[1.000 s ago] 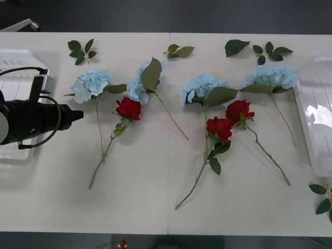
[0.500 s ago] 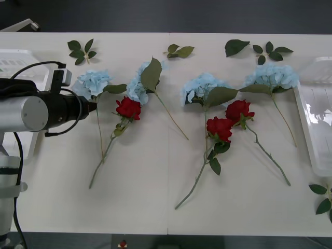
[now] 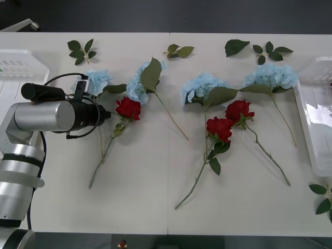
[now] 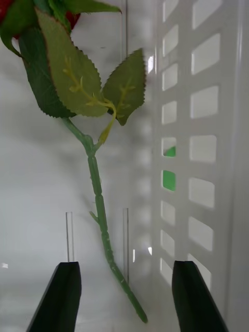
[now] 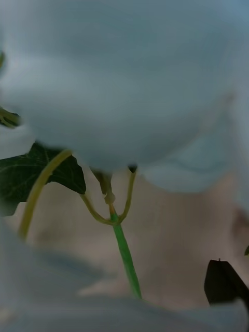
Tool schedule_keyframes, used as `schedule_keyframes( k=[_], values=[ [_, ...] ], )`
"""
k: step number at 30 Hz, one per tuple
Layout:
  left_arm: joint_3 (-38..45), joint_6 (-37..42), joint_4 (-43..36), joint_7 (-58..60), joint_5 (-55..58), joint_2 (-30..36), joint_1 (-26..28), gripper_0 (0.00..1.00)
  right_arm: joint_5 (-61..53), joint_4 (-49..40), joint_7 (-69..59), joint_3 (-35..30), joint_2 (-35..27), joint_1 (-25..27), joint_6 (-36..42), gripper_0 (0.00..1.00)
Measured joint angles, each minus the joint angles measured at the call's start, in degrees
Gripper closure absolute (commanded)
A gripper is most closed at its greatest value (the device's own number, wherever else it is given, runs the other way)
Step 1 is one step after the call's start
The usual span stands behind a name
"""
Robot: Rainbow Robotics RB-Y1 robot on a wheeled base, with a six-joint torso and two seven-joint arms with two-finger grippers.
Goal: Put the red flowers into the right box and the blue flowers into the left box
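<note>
reaching left arm [image 3: 57, 116] beside blue flowers [image 3: 96, 80]

The long white table [image 3: 155, 207] is seen from above and forward in the front view. A pale blue fluffy flower head [image 5: 119, 78] is viewed at very close range by the left wrist camera. A green-stemmed red rose [image 4: 98, 197] beside a slotted white plastic wall [image 4: 202, 155] is viewed closely by the right wrist camera.
</note>
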Motion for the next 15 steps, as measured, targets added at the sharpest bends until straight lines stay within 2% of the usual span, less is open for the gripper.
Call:
schedule_keyframes(
  k=[1,4,5,11,15],
  values=[
    [-0.1,0.0,0.7,0.0,-0.2,0.0,-0.3,0.44,0.0,-0.5,0.0,0.0,0.0,0.0,0.3,0.02],
    [-0.1,0.0,2.2,0.0,-0.5,0.0,-1.1,0.93,0.0,-1.2,0.2,0.0,0.0,-0.7,3.9,0.0],
    [-0.1,0.0,2.4,0.0,-0.5,0.0,-1.3,1.0,0.0,-1.1,0.3,0.0,0.0,-1.2,5.5,0.0],
    [-0.1,0.0,2.5,0.2,-0.5,0.0,-1.3,1.0,0.0,-1.6,1.1,-4.2,0.0,-5.5,16.0,0.0],
    [-0.1,0.0,2.3,0.3,0.2,0.1,-1.3,1.0,-0.3,-5.0,1.1,-6.1,0.0,-8.7,20.7,0.0]
  ],
)
